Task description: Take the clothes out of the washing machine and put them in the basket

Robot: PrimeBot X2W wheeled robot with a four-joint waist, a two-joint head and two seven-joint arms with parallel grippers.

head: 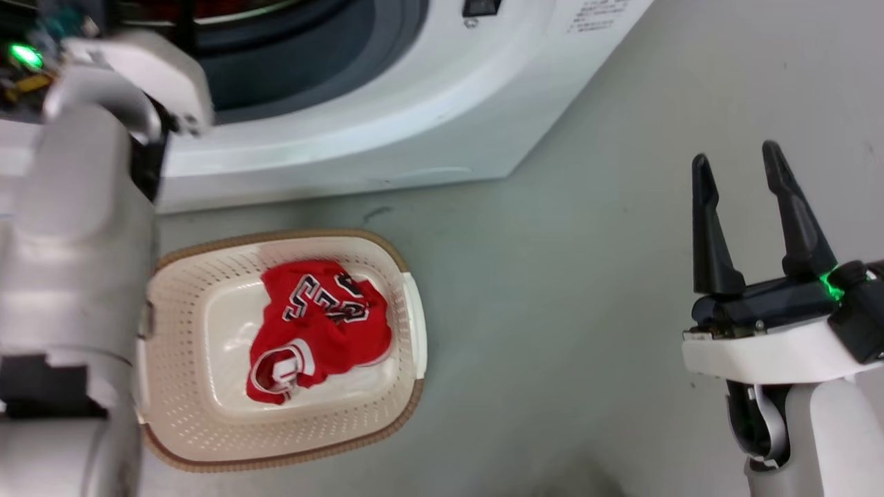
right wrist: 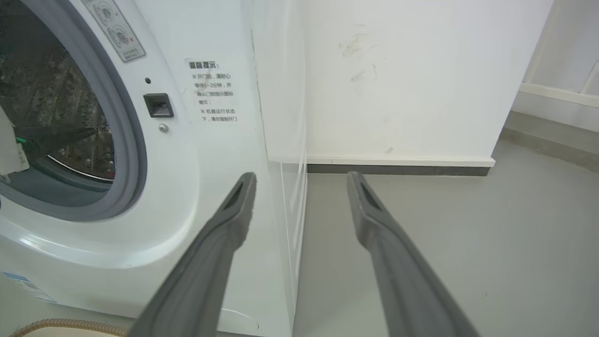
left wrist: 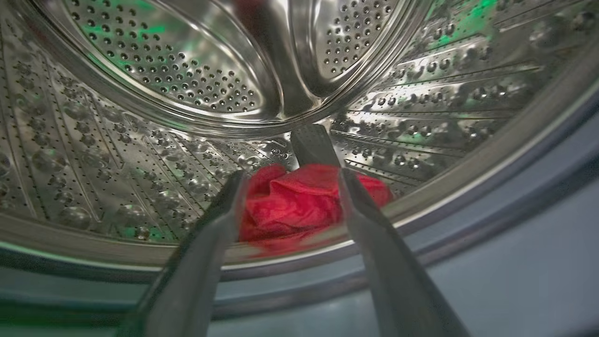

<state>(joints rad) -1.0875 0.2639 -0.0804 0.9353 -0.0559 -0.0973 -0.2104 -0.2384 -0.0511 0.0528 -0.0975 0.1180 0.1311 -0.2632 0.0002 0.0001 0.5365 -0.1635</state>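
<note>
Our left pincer point(left wrist: 291, 175), fingers apart, frames the red garment point(left wrist: 299, 201) just ahead inside the washing machine point(left wrist: 140, 154), placed to close on it. The jersey point(head: 318, 331) lies in the basket point(head: 407, 304); our right pincer point(head: 735, 157) hangs spread and empty.

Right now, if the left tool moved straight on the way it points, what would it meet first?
Probably the red garment in the drum, framed by the open left tool; depth is unclear.
</note>
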